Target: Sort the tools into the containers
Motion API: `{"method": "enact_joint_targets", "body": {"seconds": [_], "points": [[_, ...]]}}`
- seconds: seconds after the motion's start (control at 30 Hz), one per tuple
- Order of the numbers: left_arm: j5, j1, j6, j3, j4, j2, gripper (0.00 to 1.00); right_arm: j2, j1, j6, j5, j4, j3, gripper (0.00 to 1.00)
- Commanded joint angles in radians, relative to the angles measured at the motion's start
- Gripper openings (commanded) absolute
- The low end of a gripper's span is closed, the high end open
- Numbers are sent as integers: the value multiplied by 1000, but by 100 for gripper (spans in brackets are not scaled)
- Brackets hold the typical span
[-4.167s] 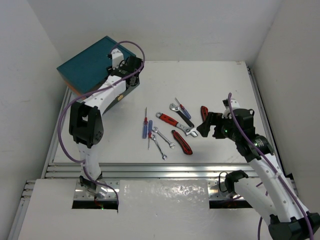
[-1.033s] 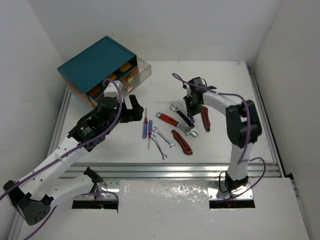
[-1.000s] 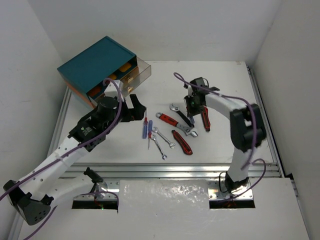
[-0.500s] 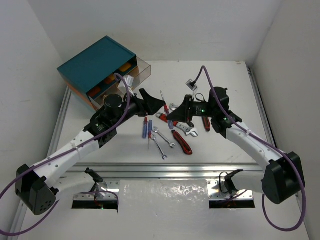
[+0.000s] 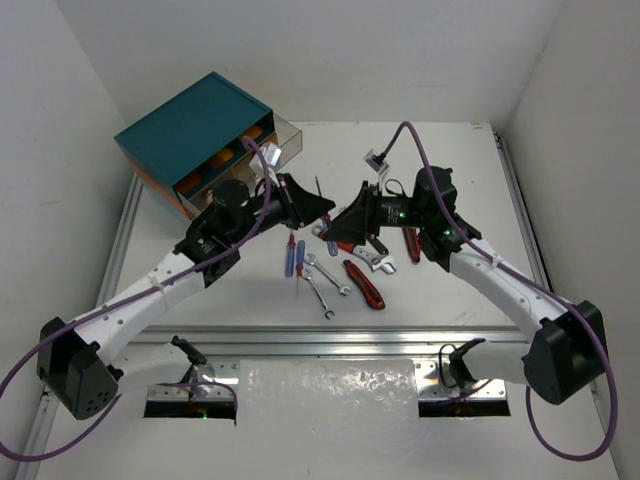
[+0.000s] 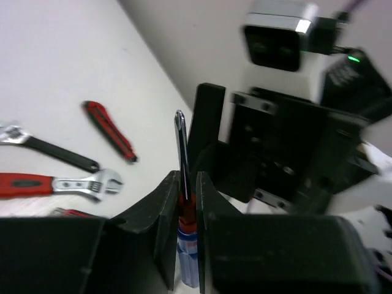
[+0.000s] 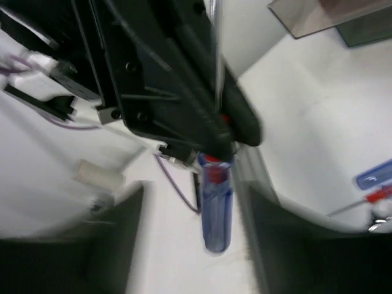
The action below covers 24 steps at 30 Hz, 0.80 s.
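My left gripper is shut on a screwdriver with a blue and red handle, held in the air with its shaft pointing up. The left wrist view shows the handle pinched between the jaws. My right gripper faces it closely, open; its blurred fingers stand either side of the blue handle without touching it. On the table lie two more screwdrivers, silver wrenches, a red-handled adjustable wrench, a black-handled one and red-and-black cutters. The teal-topped cabinet has one clear drawer pulled out.
A second red-and-black cutter lies right of the tool pile. White walls close in the table on the left, back and right. A metal rail runs along the near edge.
The right gripper lifted a screwdriver off the table and brought it left; the left gripper moved right to meet it. Now the left holds it, shifted slightly toward the cabinet, and the right is open.
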Motion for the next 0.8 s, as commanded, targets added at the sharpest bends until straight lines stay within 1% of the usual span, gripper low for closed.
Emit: {"method": "enact_joint_targets", "body": {"seconds": [0.0,0.03,0.07,0.1,0.13,0.17,0.2,0.23,0.27,0.3,0.33,0.37,0.4,0.43,0.5,0.57,0.6,0.63,0.67,0.73,0.77], "points": [[-153,-3,192,179,-224,23,0,-15,6,-109,67,-76,107,80],[-322,0,230,230,-402,37,0,-15,0,-152,118,-159,130,99],[-430,3,266,344,-483,76,0,-17,-11,-239,191,-348,174,99],[-536,14,339,399,-554,101,0,-23,-14,-276,373,-437,188,99],[-695,25,379,445,-653,122,0,-29,-16,-306,469,-495,194,99],[-764,40,420,536,-692,179,0,-44,-17,-339,541,-572,194,99],[-824,72,498,587,-730,213,0,-52,-19,-355,584,-591,191,99],[-908,94,534,632,-788,244,0,-58,-22,-370,609,-601,184,99],[-936,117,571,722,-809,306,0,-67,-22,-392,609,-614,173,99],[-960,161,640,762,-829,336,0,-69,-22,-396,605,-618,170,99],[-997,181,678,792,-818,359,0,-72,-22,-404,592,-623,168,99],[-1005,216,767,845,-810,404,0,-71,-23,-421,588,-640,168,99],[-1028,229,809,894,-806,455,0,-74,-22,-438,582,-657,171,99],[-1045,241,893,905,-789,480,0,-81,-22,-445,581,-663,168,99],[-1097,249,959,918,-746,546,0,-94,-23,-464,583,-669,161,99],[-1114,260,1008,919,-725,586,1,-113,-23,-473,585,-672,151,99],[-1119,260,1008,919,-728,619,5,-117,-23,-479,582,-674,150,99],[-1122,266,993,915,-728,633,8,-118,-23,-482,580,-677,150,99],[-1104,269,981,915,-741,643,11,-112,-23,-485,578,-681,153,99],[-1076,270,940,908,-758,655,33,-92,-22,-488,577,-704,176,99],[-1054,270,926,908,-766,652,47,-78,-23,-485,568,-715,185,99]]}}
